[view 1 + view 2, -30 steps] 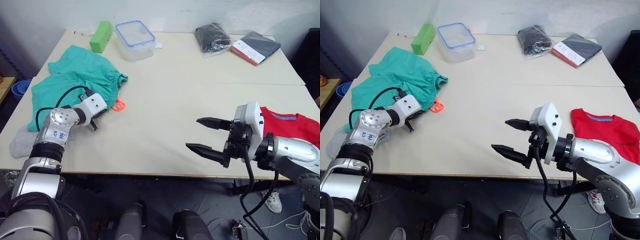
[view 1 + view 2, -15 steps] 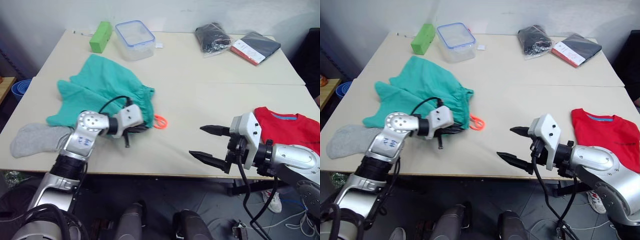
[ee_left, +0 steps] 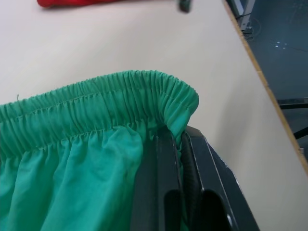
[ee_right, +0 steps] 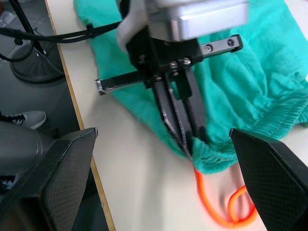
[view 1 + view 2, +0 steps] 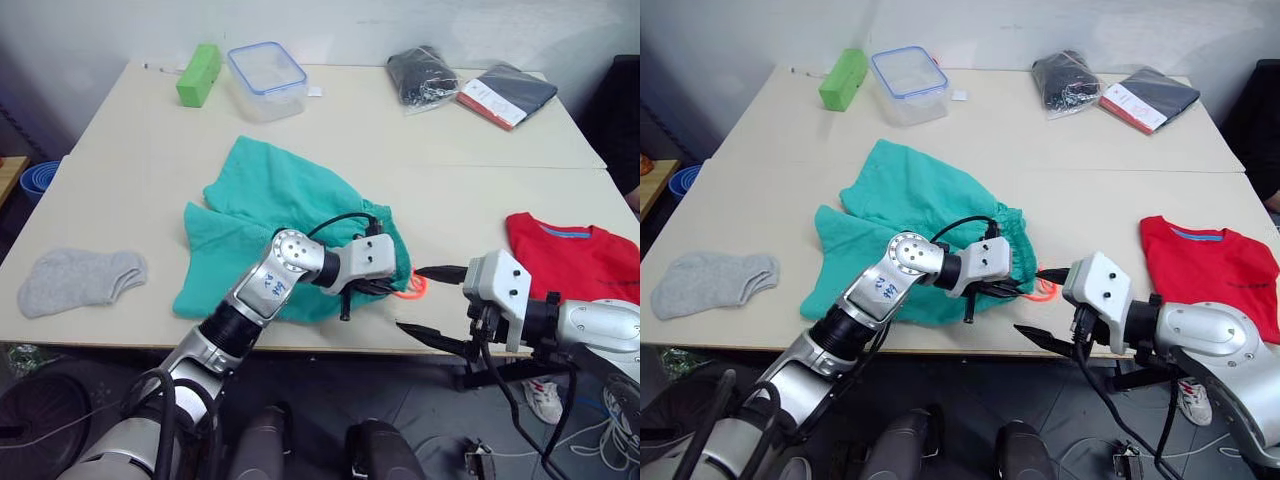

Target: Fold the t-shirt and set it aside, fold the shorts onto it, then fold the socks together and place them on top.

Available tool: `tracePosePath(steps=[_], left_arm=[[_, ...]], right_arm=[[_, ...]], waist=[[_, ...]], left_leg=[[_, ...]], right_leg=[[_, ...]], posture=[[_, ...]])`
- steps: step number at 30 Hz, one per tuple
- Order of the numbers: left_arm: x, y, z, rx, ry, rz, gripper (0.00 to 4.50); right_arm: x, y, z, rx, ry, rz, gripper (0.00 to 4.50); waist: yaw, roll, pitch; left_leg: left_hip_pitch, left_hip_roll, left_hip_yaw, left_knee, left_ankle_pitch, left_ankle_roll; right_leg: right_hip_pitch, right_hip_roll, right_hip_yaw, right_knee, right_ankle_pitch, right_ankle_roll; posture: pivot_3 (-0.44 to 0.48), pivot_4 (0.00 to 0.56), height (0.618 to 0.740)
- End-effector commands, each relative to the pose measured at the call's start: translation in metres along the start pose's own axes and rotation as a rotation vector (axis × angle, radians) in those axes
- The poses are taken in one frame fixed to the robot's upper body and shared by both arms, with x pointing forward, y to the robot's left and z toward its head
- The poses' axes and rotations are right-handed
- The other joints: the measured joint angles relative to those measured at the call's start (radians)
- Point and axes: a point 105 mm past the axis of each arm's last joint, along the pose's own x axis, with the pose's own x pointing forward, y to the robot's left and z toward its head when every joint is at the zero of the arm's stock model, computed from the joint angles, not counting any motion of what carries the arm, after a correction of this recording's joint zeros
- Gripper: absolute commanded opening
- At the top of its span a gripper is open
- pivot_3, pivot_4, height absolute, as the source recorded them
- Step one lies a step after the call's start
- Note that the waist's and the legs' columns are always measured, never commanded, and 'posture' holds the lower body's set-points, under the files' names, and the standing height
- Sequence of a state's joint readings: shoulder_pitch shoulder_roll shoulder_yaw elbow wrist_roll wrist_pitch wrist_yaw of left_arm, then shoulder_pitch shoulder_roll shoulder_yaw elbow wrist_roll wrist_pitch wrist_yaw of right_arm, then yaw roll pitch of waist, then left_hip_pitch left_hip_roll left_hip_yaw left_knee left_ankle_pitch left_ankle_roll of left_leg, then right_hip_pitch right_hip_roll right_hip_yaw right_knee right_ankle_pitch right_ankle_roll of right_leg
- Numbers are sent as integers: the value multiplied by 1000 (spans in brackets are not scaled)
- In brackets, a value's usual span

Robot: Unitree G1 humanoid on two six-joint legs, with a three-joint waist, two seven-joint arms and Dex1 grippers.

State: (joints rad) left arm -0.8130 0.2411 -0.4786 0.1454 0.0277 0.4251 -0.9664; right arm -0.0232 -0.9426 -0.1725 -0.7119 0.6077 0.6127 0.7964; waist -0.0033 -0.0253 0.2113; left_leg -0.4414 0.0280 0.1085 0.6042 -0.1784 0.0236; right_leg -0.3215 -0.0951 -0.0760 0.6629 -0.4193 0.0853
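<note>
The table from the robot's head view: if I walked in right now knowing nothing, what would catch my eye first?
Most likely the teal-green shorts bunched mid-table near the front edge, their waistband pinched in the left gripper, an orange drawstring trailing out. Just right of them the right gripper hangs wide open at the table's front edge. The bright red t-shirt lies at the right edge, and the grey socks at the far left.

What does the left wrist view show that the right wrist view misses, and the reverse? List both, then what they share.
Left wrist view alone: the red t-shirt at the table's far side.

Right wrist view alone: the orange drawstring trailing from the waistband, and the open right gripper flanking it.

Both: the left gripper clamped on the elastic waistband of the teal-green shorts, near the table edge.
</note>
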Motion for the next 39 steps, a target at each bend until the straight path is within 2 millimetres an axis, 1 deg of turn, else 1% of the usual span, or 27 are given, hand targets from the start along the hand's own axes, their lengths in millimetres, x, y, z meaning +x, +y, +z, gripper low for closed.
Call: tracePosePath(steps=[1, 2, 5, 6, 7, 8, 9, 10, 11, 12, 15, 16, 18, 19, 20, 21, 23, 25, 28, 32, 36, 38, 39], left_arm=[[-17, -5, 16, -54, -85, -34, 540], [-24, -8, 19, -74, -106, -57, 760], [-51, -12, 35, -130, -207, -82, 1717], [-70, -11, 40, -142, -245, -81, 1998], [-83, -12, 44, -147, -267, -81, 2365], [-99, -7, 40, -165, -259, -42, 2663], [-109, -4, 36, -180, -250, -12, 2989], [-123, 1, 18, -178, -180, 48, 3285], [-135, 2, 3, -167, -112, 88, 3285], [-142, 1, -6, -156, -66, 105, 3285], [-179, -16, -63, -106, 198, 151, 3285], [-189, -24, -78, -85, 276, 152, 3285], [-203, -37, -95, -47, 367, 149, 3285], [-208, -42, -101, -29, 396, 146, 3285], [-218, -44, -107, 18, 438, 166, 3285], [-227, -45, -110, 45, 458, 190, 3285], [-241, -45, -110, 31, 444, 255, 3285], [-248, -51, -112, 7, 437, 270, 3285], [-249, -58, -118, 11, 466, 255, 3285], [-251, -56, -128, 9, 496, 268, 3285], [-249, -57, -136, 3, 510, 257, 3285], [-249, -55, -140, -3, 515, 263, 2885], [-249, -54, -141, -5, 515, 263, 2688]], right_arm=[[-1, 1, 8, -89, -6, -2, 4500], [0, 1, 7, -99, -1, -3, 4500], [3, 0, 5, -124, 5, 1, 4500], [6, 1, 4, -139, 8, 11, 4500], [8, 1, 4, -150, 10, 18, 4500], [10, 3, 2, -170, 19, 33, 4500], [11, 4, 1, -183, 25, 43, 4500], [14, 4, -2, -221, 42, 55, 4500], [16, 4, -5, -254, 57, 64, 4500], [17, 4, -7, -276, 66, 70, 4500], [27, -3, -17, -394, 102, 80, 4500], [31, -5, -19, -427, 112, 85, 4500], [37, -8, -24, -471, 125, 97, 4500], [39, -9, -26, -487, 132, 103, 4500], [42, -11, -29, -500, 137, 110, 4500], [45, -13, -31, -513, 141, 114, 4500], [50, -20, -31, -524, 140, 114, 4500], [53, -25, -30, -523, 133, 109, 4500], [55, -25, -31, -525, 132, 118, 4500], [58, -23, -36, -538, 137, 142, 4500], [64, -26, -39, -548, 131, 131, 4500], [67, -28, -38, -543, 124, 120, 4500], [68, -30, -38, -544, 124, 114, 4315]], waist=[[0, 0, 0], [-1, 0, 0], [0, 0, 0], [1, 0, 0], [-1, 0, 0], [-2, 1, 0], [-3, 1, 0], [-3, 1, 0], [-6, 1, -1], [-7, 2, -1], [-11, 2, -1], [-16, 2, -1], [-18, 1, -1], [-16, 1, 0], [-16, 1, 0], [-16, 1, 0], [-17, 1, 0], [-24, 1, 0], [-26, 1, -1], [-25, 1, 0], [-26, 1, -1], [-25, 2, -1], [-25, 2, -1]], left_leg=[[0, 0, 0, 0, 0, 0], [0, 0, 0, 0, 0, 0], [0, 0, 0, 0, 0, -1], [0, 0, -1, 0, 0, -1], [0, 0, -1, 1, 0, -1], [0, 1, -1, 1, 0, -1], [0, 1, -1, 1, 0, -1], [1, 1, -1, 0, 1, -1], [1, 1, -1, 0, 1, -1], [3, 0, 0, -1, 1, -2], [3, 0, 1, -2, 1, -1], [3, 0, 2, -3, 1, -1], [2, 0, 2, -4, 1, -1], [2, 0, 2, -5, 0, -1], [2, 0, 2, -5, 0, -1], [2, 0, 2, -6, 0, -1], [2, 0, 2, -6, -1, -1], [2, 0, 2, -7, -1, -1], [2, 0, 2, -8, -1, -2], [2, 0, 3, -8, -1, -2], [3, 0, 4, -8, -1, -2], [4, 0, 4, -8, -1, -2], [4, 0, 4, -8, -1, -2]], right_leg=[[0, 0, 0, 0, 0, 0], [0, 0, 0, 0, 0, 0], [0, 0, 0, 0, 0, 0], [0, 0, 0, 0, 0, 0], [1, 0, 0, 0, 0, 0], [0, 0, 0, 0, 0, 0], [1, 0, 0, 0, 0, 0], [1, 0, 0, 0, 0, 0], [1, 0, 0, 0, 0, 0], [1, 0, 1, -1, 0, -1], [0, 0, 2, -1, 0, 0], [0, 0, 2, -1, 0, 0], [-2, 0, 3, -1, 0, -1], [-2, -1, 2, -1, 0, -1], [-2, -1, 2, -2, 0, -1], [-2, -2, 2, -2, 0, -1], [-2, -2, 2, -2, 0, -1], [-3, -2, 2, -2, 0, -1], [-3, -2, 2, -1, 0, -1], [-4, -2, 2, 0, -1, -1], [-3, -2, 3, 1, -1, -1], [-3, -1, 3, 2, -1, -1], [-3, -1, 3, 2, -1, -1]], posture=[[0, 150, 740], [0, 150, 740], [0, 150, 740], [0, 150, 740], [0, 150, 740], [0, 150, 740], [0, 150, 740], [0, 150, 740], [0, 150, 740], [0, 150, 740], [0, 150, 740], [0, 150, 740], [0, 150, 740], [0, 150, 740], [0, 150, 740], [0, 150, 740], [0, 150, 740], [0, 150, 740], [0, 150, 740], [0, 150, 740], [0, 150, 740], [0, 150, 740], [0, 150, 740]])
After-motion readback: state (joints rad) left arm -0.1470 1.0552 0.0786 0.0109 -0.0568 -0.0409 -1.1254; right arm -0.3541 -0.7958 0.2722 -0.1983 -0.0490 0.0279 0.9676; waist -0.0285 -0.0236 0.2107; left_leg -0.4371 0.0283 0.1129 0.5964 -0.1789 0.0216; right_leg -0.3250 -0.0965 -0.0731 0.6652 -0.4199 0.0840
